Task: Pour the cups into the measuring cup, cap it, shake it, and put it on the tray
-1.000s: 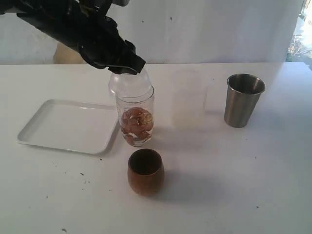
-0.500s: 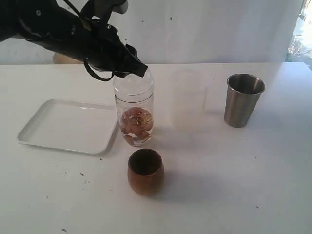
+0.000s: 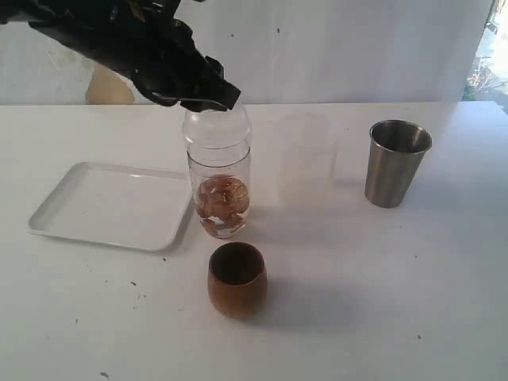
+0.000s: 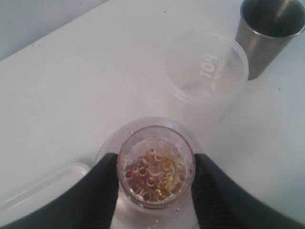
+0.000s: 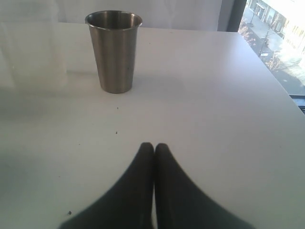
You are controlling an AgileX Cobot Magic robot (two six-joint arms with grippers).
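In the exterior view, the measuring cup (image 3: 221,186) stands upright on the white table (image 3: 381,302) just left of the frame's centre, its lower part filled with brown pieces. A clear domed cap (image 3: 216,127) sits on its mouth. The left gripper (image 3: 208,101) reaches down from the upper left, and in the left wrist view its two black fingers (image 4: 102,188) press on opposite sides of the cap. The tray (image 3: 103,206) lies flat at the left, its near corner just beside the measuring cup. The wooden cup (image 3: 236,278) stands upright below the measuring cup in the frame, close to it. A frosted cup (image 3: 305,163) stands to the right of centre, and the steel tumbler (image 3: 395,163) farther right, both upright. The right gripper (image 5: 154,160) has its fingers pressed together, holding nothing, high over the table well short of the steel tumbler.
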